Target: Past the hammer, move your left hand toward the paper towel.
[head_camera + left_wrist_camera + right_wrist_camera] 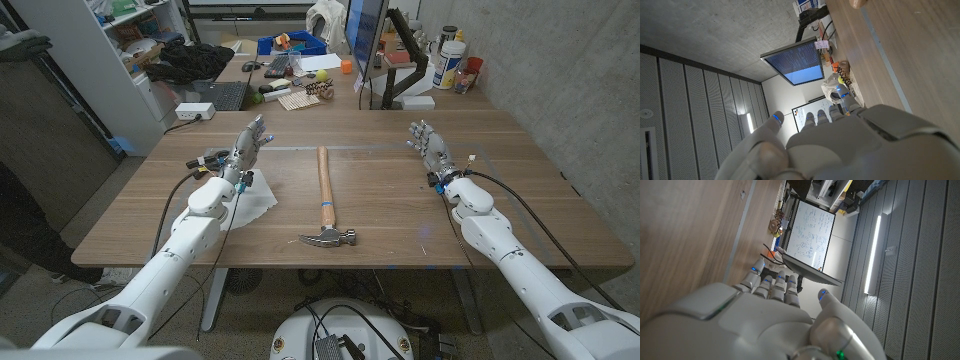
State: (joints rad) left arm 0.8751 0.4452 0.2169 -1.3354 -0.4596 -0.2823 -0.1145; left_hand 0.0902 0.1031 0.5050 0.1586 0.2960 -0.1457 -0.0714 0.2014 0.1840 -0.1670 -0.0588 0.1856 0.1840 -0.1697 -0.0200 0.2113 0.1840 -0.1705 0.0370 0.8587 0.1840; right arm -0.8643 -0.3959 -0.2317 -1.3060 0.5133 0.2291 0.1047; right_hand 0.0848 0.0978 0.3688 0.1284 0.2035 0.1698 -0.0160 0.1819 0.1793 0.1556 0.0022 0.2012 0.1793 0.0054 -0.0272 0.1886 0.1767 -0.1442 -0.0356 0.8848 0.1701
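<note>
Left hand (248, 142), fingers apart and holding nothing, is raised just beyond the paper towel (257, 199), left of the hammer (325, 200); it should be drawn nearer and lowered slowly.

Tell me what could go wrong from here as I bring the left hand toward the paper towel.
1. The paper towel lies partly under the left arm's wrist, so a careless move could drag or crumple it.
2. A black cable loops off that forearm beside the towel and might snag it.
3. The left hand hovers open beyond the towel; swinging it wide toward the middle could knock the hammer, whose wooden handle lies close by.
</note>
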